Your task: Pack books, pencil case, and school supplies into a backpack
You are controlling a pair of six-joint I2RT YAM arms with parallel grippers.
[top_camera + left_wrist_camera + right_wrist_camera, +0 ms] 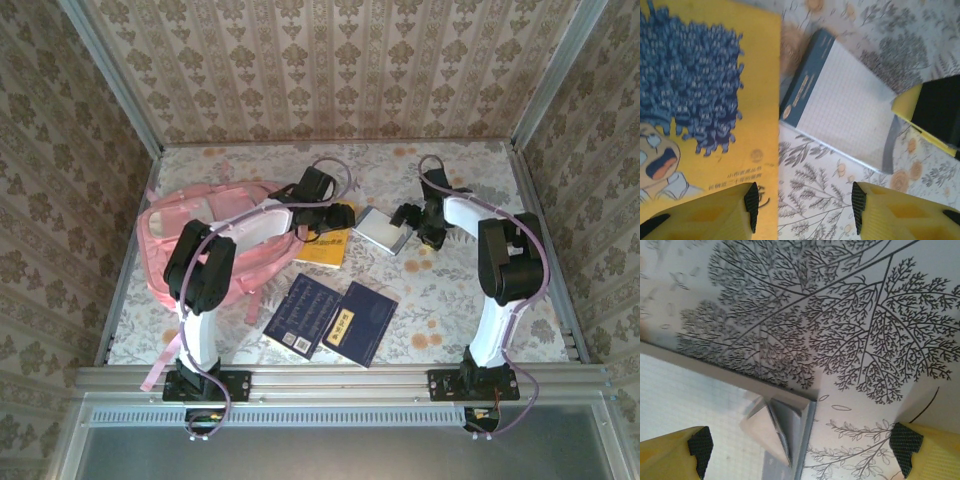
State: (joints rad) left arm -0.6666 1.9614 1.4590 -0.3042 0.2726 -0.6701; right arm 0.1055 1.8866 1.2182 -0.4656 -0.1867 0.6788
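Packing looks barely begun: the yellow book (760, 75), the two navy books (300, 315) and the grey-white pad (840, 105) all lie out on the table (450, 290), and what the pink backpack (170, 240) holds cannot be told. The left gripper (804, 205) has its fingers apart, straddling the yellow book's right-hand edge, one over the cover and the other over bare table, with nothing clamped. Just ahead of those fingers the grey-white pad lies by the book, one corner meeting its edge. The right gripper (802, 450) stands wide apart over that pad's curled corner, one finger above the paper and the other above bare table, holding nothing. Both grippers crowd the pad, so room there is tight. The navy books lie well behind both sets of fingers, with free table around them. The backpack sits to the left of the left fingers, past the yellow book.
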